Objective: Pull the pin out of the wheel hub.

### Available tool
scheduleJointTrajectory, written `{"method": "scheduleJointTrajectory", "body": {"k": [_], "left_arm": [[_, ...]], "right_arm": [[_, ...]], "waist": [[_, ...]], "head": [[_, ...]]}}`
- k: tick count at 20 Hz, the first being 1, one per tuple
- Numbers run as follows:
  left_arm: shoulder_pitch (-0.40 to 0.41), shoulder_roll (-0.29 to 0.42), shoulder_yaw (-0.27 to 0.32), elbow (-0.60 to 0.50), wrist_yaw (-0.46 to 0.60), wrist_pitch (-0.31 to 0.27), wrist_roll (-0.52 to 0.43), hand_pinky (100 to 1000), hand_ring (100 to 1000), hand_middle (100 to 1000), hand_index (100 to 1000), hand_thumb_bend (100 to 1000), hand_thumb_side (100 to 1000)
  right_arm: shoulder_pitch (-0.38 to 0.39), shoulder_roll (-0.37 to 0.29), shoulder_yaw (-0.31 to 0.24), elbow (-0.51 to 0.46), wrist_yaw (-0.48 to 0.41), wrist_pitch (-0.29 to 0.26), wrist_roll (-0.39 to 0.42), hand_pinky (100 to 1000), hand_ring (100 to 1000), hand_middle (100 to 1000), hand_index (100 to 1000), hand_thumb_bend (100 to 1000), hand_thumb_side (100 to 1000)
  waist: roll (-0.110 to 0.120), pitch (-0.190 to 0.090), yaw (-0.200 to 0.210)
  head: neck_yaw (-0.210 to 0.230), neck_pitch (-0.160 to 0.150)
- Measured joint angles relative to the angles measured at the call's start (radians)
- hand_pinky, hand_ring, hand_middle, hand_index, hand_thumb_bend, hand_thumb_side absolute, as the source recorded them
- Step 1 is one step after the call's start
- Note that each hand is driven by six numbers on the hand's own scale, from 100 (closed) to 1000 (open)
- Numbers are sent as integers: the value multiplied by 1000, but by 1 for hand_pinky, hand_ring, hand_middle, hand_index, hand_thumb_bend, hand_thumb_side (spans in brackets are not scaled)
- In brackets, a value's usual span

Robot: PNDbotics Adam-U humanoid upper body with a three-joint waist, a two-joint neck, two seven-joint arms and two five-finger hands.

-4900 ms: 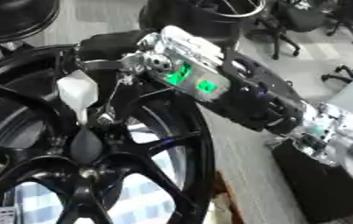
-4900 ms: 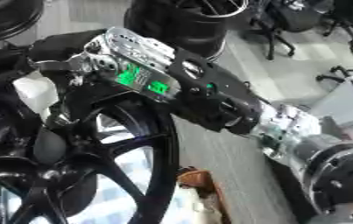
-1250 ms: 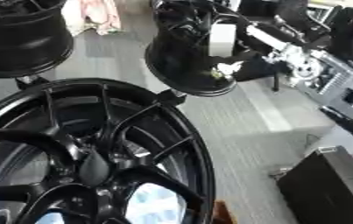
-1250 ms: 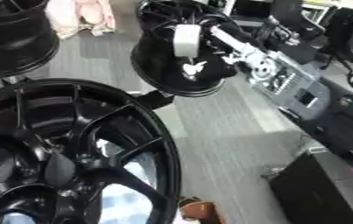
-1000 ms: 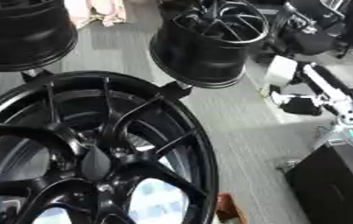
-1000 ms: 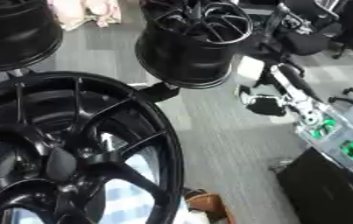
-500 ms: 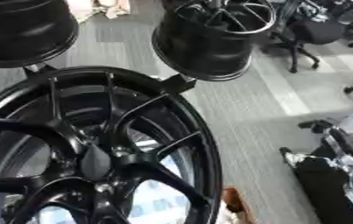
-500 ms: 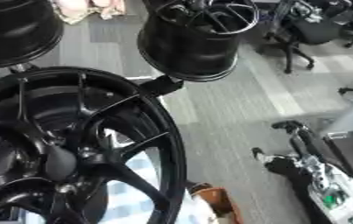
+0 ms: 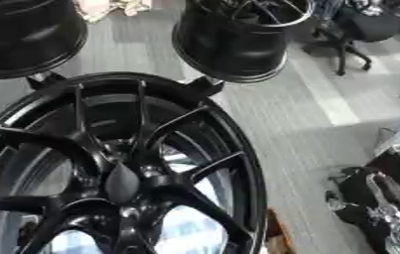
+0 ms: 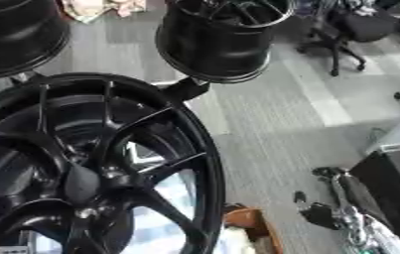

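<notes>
Though blurred down by the lower right edge of the floor, looks like the right hand point(image 10: 316, 214), dark, with silvery arm parts trailing off toward the corner. Can't tell if it's open or closed, or whether it's holding anything. Well apart from the wheel either way, touching nothing that can be made out.

Big black alloy wheel point(image 9: 237, 163) fills the lower left, spokes running in to the wheel hub point(image 9: 121, 184), which sits low and left of centre with a smooth dark cap over the middle. Can't make out a pin in the hub or anywhere else, too dark and soft there.

Up along the far edge, two more black rims: one point(image 9: 25, 37) in the top left corner, the other point(image 10: 216, 42) at top centre, barrel side facing down. Both sit just beyond the big wheel's rim, with small black blocks at the near spots.

Plenty of bare grey floor point(image 9: 316, 109) between the big wheel and the right side. Office chair point(image 10: 355, 27) in the top right corner, a dark box point(image 10: 398, 183) at the right edge, something orange-brown point(image 10: 248, 221) tucked against the wheel's lower right rim.
</notes>
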Motion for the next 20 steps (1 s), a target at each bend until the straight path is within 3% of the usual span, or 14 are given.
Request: {"method": "scheduleJointTrajectory", "body": {"k": [1, 4, 6, 11, 15, 20], "left_arm": [[1, 0, 0, 0, -1, -1, -1, 807, 657, 615, 757, 100, 819], [2, 0, 0, 0, -2, -6, -3, 807, 656, 615, 757, 100, 794], [3, 1, 0, 0, -2, -14, -5, 807, 655, 614, 758, 100, 769], [-1, 10, -7, -5, 9, -63, -14, 807, 654, 614, 760, 100, 713], [-4, 20, -13, -7, 23, -109, -20, 807, 655, 615, 767, 100, 676], [-8, 38, -12, -7, 38, -158, -21, 808, 655, 616, 771, 100, 654]], "right_arm": [[-10, 10, 1, 0, -14, -17, -35, 798, 711, 737, 793, 100, 497], [-47, 51, 24, 1, -54, -106, -149, 771, 661, 720, 774, 100, 458], [-83, 84, 48, 2, -83, -196, -236, 751, 642, 718, 771, 100, 530], [-191, 159, 110, 3, -138, -445, -426, 749, 630, 726, 770, 100, 569], [-238, 192, 150, 5, -124, -564, -478, 746, 630, 752, 783, 100, 574], [-248, 205, 170, 5, -97, -637, -493, 745, 619, 739, 777, 100, 573]], "waist": [[2, 0, -5], [11, 0, -19], [18, 0, -27], [44, -1, -43], [55, 0, -56], [59, 5, -66]], "head": [[6, 1], [27, 1], [42, 1], [78, 1], [98, 1], [128, 1]]}}
